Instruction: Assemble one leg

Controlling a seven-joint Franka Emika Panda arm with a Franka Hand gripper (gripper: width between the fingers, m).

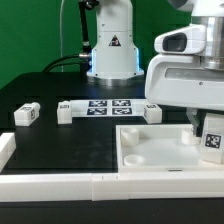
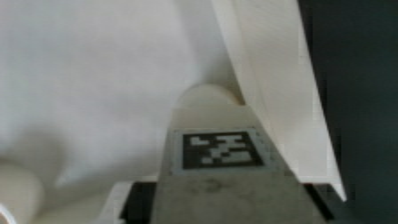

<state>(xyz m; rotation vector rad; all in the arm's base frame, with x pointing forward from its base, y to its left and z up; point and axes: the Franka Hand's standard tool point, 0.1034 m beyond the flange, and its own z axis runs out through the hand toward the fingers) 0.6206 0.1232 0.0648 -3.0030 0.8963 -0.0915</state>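
My gripper [image 1: 204, 128] is shut on a leg [image 1: 212, 138], a small white block with a black-and-white tag. It holds the leg at the exterior view's right, over the near right corner of the large white tray-like top [image 1: 150, 152]. In the wrist view the leg [image 2: 221, 150] sits between my dark fingers [image 2: 146, 202], pointing down at the top's inner floor [image 2: 89, 90] beside its raised rim [image 2: 276, 70]. I cannot tell whether the leg touches the top. Three more legs lie on the black table: two at the left [image 1: 27, 114] [image 1: 66, 111] and one by the top [image 1: 152, 112].
The marker board [image 1: 108, 106] lies flat between the loose legs. A white rail [image 1: 60, 186] runs along the front edge, with a short upright piece at the left [image 1: 5, 150]. The arm's base [image 1: 112, 45] stands at the back.
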